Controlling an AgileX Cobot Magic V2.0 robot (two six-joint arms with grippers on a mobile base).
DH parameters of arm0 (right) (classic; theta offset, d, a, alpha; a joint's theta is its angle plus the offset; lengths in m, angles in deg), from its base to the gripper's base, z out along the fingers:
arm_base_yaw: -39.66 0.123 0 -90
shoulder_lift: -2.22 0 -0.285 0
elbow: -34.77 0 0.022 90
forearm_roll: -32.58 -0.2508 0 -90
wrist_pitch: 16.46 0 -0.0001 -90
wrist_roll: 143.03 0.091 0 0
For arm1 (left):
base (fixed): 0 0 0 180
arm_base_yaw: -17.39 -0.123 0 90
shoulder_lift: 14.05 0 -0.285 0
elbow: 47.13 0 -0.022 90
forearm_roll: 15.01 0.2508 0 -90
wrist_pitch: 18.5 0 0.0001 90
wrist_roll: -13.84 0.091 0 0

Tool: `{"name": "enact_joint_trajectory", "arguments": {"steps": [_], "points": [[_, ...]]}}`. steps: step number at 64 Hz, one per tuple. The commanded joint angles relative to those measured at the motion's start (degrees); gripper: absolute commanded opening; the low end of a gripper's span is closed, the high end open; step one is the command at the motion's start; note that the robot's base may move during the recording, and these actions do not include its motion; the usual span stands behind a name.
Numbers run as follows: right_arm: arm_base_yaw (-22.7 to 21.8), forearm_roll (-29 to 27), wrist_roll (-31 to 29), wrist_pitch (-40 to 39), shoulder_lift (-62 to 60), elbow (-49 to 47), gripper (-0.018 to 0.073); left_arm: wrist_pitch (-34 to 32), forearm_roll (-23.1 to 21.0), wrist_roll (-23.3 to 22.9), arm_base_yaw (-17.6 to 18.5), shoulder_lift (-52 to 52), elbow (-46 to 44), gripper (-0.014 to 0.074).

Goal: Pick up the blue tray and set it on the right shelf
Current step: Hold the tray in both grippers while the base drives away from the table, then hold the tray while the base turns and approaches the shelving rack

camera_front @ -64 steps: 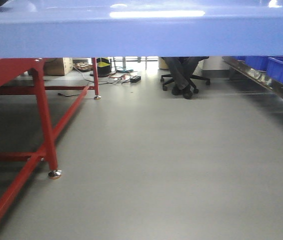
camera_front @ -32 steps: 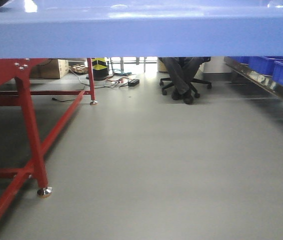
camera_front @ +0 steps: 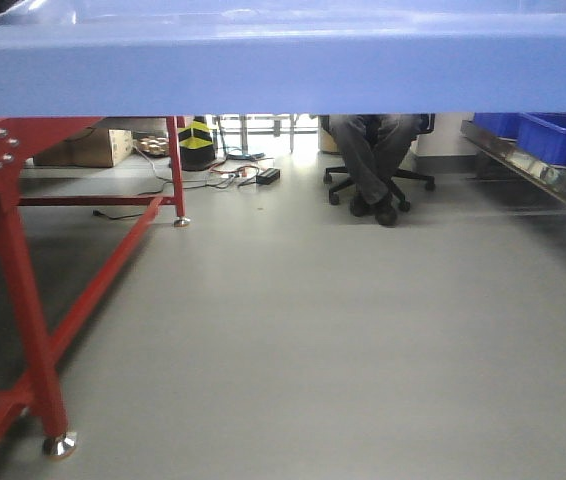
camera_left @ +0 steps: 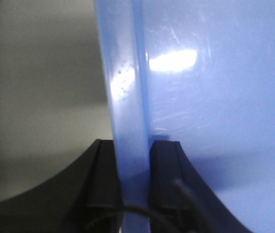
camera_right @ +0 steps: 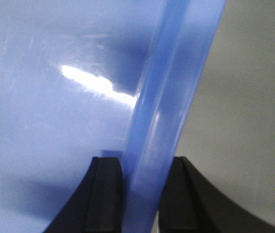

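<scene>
Blue tray [camera_front: 283, 60]: held aloft across the near top of the front view, off any surface, pinched at two rims
Left tool [camera_left: 133, 165]: clenched on the tray's rim, one finger on either side of the wall
Right tool [camera_right: 140, 170]: clamped likewise on the opposite rim
Handling, judged: light, stiff, glossy plastic; a thin-rim pinch may slip or flex, so keep it level with both grips even
Floor [camera_front: 313, 330]: bare, with open room ahead
Red-framed bench [camera_front: 13, 300]: near left, leg and brace close to the path
Right shelf [camera_front: 538, 170]: far right, steel lip, darker blue bins [camera_front: 553, 135] standing on it; free space there cannot be told
Seated person [camera_front: 373, 160]: far centre, on a wheeled chair
</scene>
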Motion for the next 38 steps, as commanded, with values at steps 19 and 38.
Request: {"name": "enact_joint_trajectory", "arguments": {"steps": [19, 38], "points": [[0.11, 2.73, -2.02, -2.84, -1.44, -2.18, 0.0066, 2.44, 1.38, 1.92, 0.51, -1.25, -1.59, -0.0048], [0.11, 2.73, -2.02, -2.84, -1.44, -2.18, 0.0066, 2.44, 0.52, 1.92, 0.51, -1.25, -1.59, -0.0048]]}}
